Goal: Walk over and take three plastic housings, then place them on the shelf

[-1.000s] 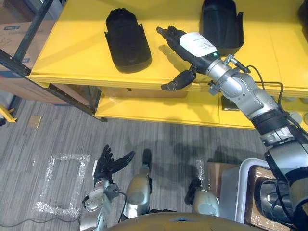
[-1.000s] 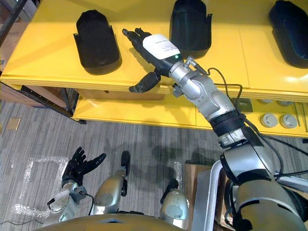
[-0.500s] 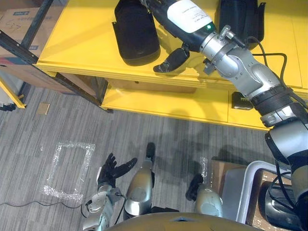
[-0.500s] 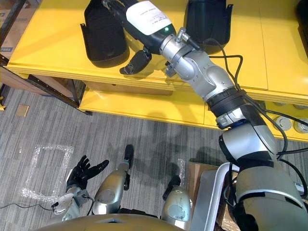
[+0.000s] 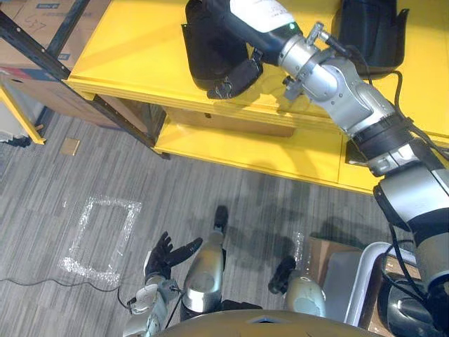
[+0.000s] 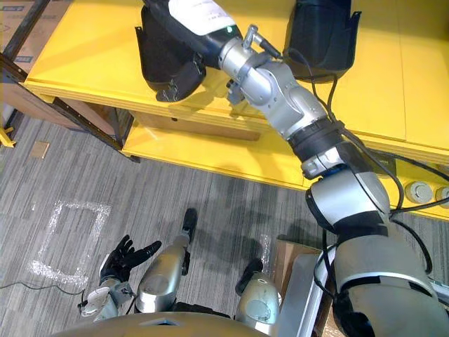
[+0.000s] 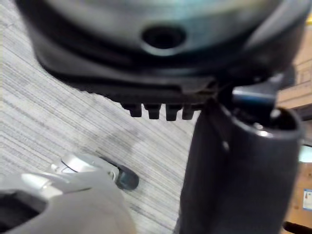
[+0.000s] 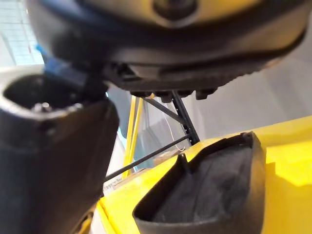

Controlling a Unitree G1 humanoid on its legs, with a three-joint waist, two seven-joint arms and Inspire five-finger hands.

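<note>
A black plastic housing [image 5: 200, 49], hollow like a shell with one round end, lies on the yellow shelf [image 5: 126, 56]. The right hand [image 5: 237, 74] is over it, thumb spread wide, fingers straight, holding nothing. Another black housing [image 5: 372, 31] lies further right. The left hand [image 5: 168, 254] hangs low, fingers spread.

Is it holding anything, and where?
Left robot hand: nothing. Right robot hand reaches over a black housing on the yellow shelf; it holds nothing.
</note>
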